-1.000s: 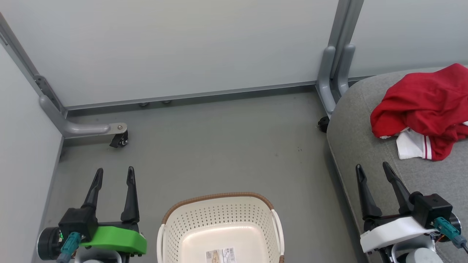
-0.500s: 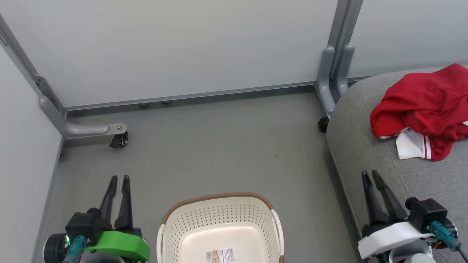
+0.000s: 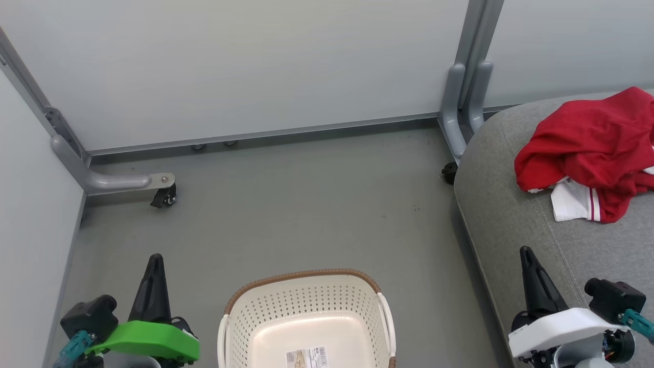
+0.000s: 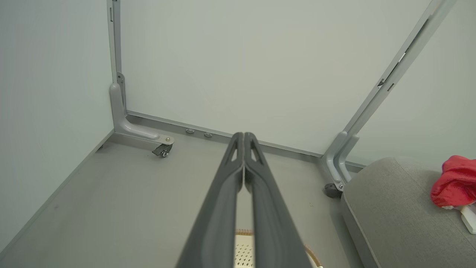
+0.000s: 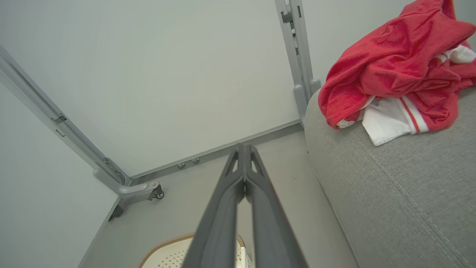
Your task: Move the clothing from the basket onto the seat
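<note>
Clothing (image 3: pixel 587 148) heaped on seat (image 3: pixel 511 220) at frame right, basket (image 3: pixel 301 276) bottom centre, its barcode sticker (image 3: pixel 306 356) unreadable, left gripper (image 3: pixel 155 258) and right gripper (image 3: pixel 526 251) jaws clenched.

— Where is the clothing (image 3: pixel 587 148)?
— Crumpled in a bright red heap on the seat (image 3: pixel 506 220), with a white, red-striped piece poking out at its near edge.
— And the basket (image 3: pixel 302 275)?
— Upright on the floor, left of the grey seat and apart from it. It's cream and perforated with a brown rim, and a barcode sticker shows on its base.
</note>
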Robot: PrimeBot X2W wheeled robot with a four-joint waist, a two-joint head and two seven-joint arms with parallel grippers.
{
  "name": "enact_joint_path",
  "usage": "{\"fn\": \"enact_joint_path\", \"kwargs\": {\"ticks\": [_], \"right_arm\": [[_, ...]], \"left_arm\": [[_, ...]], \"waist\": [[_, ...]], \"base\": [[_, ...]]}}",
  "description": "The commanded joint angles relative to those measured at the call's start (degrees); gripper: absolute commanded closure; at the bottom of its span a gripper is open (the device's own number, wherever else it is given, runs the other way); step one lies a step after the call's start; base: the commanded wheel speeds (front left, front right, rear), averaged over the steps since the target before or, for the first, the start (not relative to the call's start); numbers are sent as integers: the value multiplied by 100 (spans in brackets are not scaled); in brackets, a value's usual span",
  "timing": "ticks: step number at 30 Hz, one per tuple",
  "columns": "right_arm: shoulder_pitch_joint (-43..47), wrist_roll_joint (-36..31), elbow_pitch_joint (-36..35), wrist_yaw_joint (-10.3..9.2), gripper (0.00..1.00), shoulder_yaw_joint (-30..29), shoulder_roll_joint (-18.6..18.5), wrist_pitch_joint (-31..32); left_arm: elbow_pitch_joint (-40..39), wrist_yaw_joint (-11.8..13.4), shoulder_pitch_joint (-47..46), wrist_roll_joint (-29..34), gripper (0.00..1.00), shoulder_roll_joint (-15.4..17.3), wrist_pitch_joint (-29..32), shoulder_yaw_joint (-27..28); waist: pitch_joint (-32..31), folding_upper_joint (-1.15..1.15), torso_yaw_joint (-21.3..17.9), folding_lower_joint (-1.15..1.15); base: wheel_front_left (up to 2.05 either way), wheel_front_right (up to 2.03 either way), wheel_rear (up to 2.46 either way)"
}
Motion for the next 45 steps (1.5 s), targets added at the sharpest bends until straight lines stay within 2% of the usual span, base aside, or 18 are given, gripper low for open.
{"fn": "enact_joint_path", "kwargs": {"ticks": [1,23,45], "right_arm": [[-166,258,-61,-1,100,-38,-35,59],[-315,2140,57,-2,100,-173,-53,564],[-434,3616,156,-3,100,-280,-63,965]], "left_arm": [[-102,-34,-138,-248,100,2,56,52],[-117,-101,-246,-2156,100,-37,548,252],[-117,-154,-336,-3644,100,-64,946,420]], "waist": [[2,6,-4,0],[23,15,-63,0],[43,24,-120,0]], "base": [[0,0,0],[0,0,0],[0,0,0]]}}
